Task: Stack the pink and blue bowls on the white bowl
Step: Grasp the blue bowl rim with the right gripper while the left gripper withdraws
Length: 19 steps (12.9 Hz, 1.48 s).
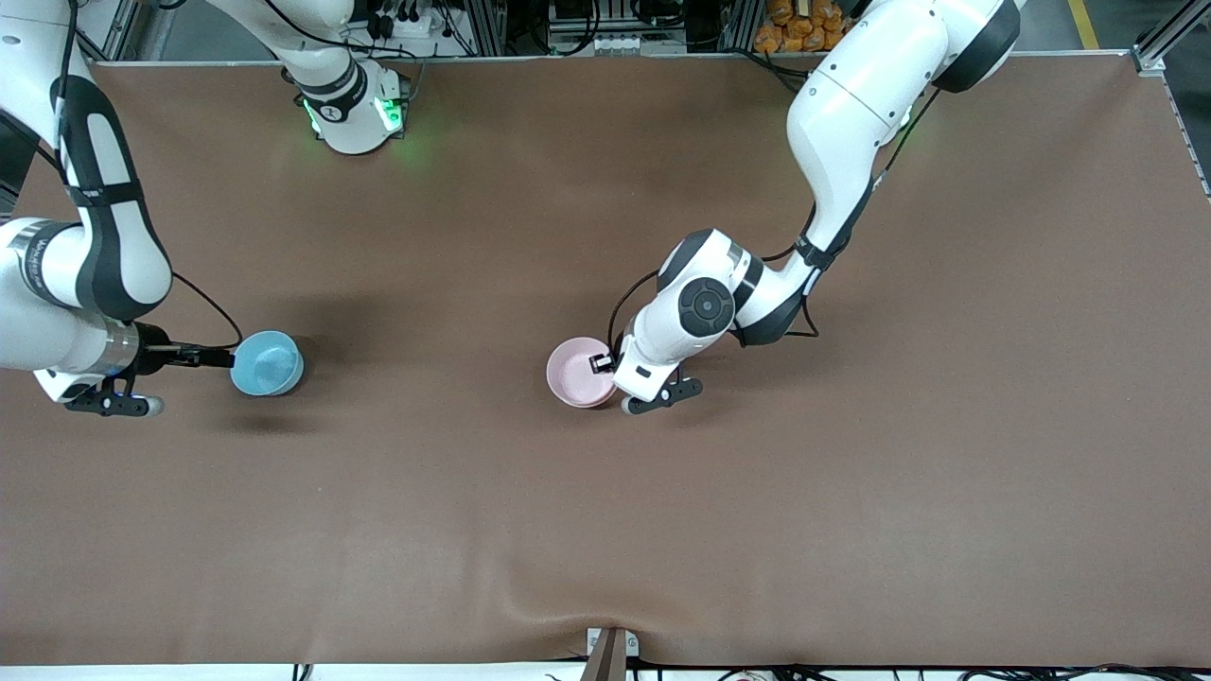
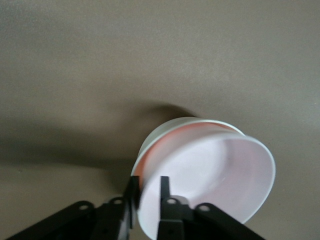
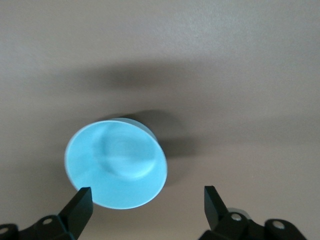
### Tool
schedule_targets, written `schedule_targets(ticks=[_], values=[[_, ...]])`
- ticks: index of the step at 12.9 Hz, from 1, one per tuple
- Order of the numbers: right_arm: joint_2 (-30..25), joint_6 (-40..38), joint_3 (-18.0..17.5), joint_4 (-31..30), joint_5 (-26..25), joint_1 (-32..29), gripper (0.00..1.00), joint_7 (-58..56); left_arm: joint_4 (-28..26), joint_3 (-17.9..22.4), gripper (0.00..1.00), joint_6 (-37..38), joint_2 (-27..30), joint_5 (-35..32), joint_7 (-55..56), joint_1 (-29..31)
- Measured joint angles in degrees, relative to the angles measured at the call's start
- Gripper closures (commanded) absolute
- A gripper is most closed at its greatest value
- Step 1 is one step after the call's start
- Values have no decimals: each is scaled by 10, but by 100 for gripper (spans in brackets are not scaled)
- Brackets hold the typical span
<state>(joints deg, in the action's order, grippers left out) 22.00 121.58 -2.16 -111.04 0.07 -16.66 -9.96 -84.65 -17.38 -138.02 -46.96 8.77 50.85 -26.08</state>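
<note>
Two upright bowls: pink bowl (image 1: 579, 371), blue bowl (image 1: 267, 363).

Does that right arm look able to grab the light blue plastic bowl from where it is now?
Probably yes. The right gripper is open above the light blue plastic bowl, and nothing stands between them on the brown table.

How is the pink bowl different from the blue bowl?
The pink bowl is pale pink; the blue bowl is sky blue. The pink bowl sits nested in a white bowl; the blue bowl stands alone on the table. The left gripper straddles the pink bowl's rim; the open right gripper is still above the blue bowl. Both are small, round, plain and upright.
</note>
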Motion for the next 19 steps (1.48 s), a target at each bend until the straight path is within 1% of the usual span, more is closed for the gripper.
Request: schedule_targets(ticks=[1,2,3,5,7,8,9,10,11,13,14,15,17,19], values=[[2,16,0,-11,1,-11,12,-15,1,2,0,-2,0,-1,0,0],[7,28,0,-18,2,-19,13,-25,3,4,0,-3,0,-3,-1,0],[12,36,0,-23,7,-26,18,-30,6,6,0,-3,0,-10,-1,0],[21,75,0,-46,40,-30,31,-33,17,9,0,2,6,-43,-2,4],[24,118,-3,-79,56,-30,54,-33,31,13,0,47,33,-77,-1,19],[24,126,-4,-88,57,-30,59,-33,37,14,0,86,59,-89,-1,33],[24,127,-5,-90,57,-30,75,-33,41,15,0,131,94,-98,-1,51],[24,127,-5,-90,57,-30,85,-33,43,15,0,174,130,-101,-2,69],[24,128,-5,-90,58,-30,89,-33,43,16,0,213,166,-102,-2,86],[24,128,-5,-89,58,-30,90,-33,43,17,0,277,231,-104,-12,119],[24,128,-5,-89,58,-30,91,-33,42,18,0,305,259,-104,-35,135],[24,128,-6,-89,58,-30,100,-33,42,18,0,332,285,-104,-70,154],[23,126,-6,-89,58,-30,100,-33,41,19,0,393,331,-103,-151,199],[19,95,-10,-81,60,-30,100,-33,39,18,0,445,366,-95,-218,244]])
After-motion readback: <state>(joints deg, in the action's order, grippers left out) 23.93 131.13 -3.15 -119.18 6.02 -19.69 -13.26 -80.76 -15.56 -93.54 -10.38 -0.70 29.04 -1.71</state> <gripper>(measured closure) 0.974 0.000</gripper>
